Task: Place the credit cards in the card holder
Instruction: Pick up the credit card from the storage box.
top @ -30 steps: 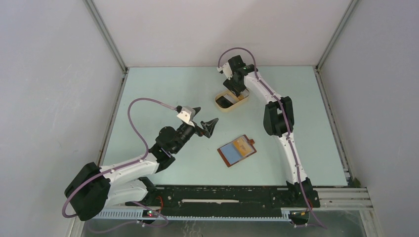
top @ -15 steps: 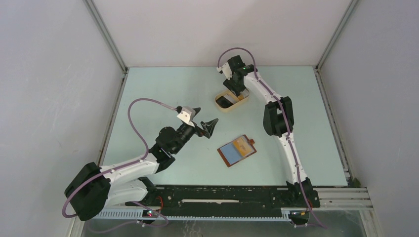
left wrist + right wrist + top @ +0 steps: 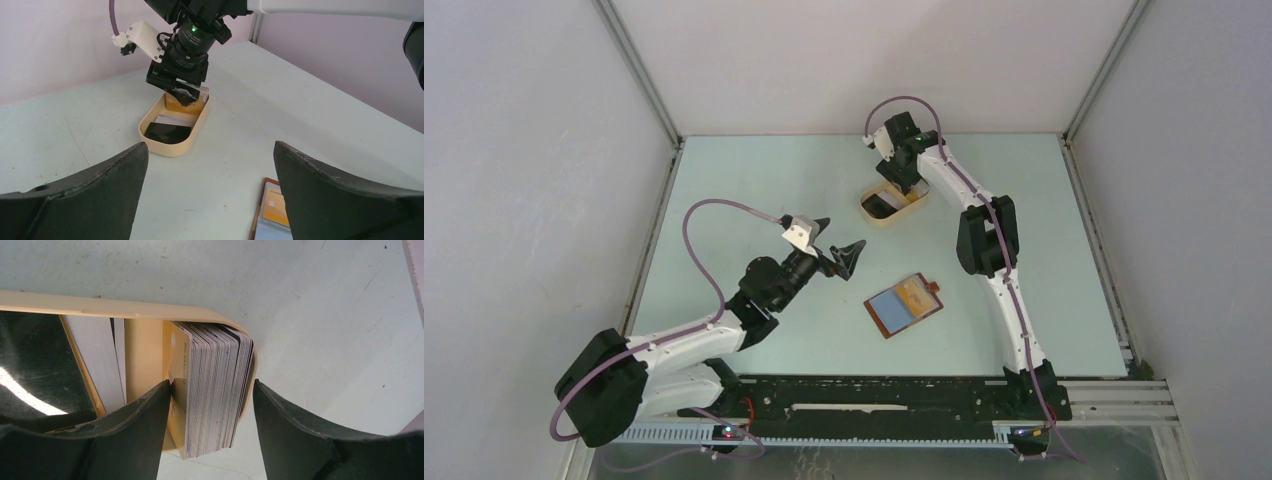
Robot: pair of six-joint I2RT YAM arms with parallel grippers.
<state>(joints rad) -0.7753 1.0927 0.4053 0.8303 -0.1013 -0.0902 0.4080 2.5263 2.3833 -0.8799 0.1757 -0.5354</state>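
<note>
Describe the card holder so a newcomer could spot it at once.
On the pale green table, look mid-table toward the near edge. The card holder lies flat there, apart from the beige tray; it alone is reddish-brown with a small tab.

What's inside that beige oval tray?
A stack of credit cards stands on edge at one end of the tray, with a black card and a pale card lying flat. The right gripper covers part; anything beneath them is hidden.
</note>
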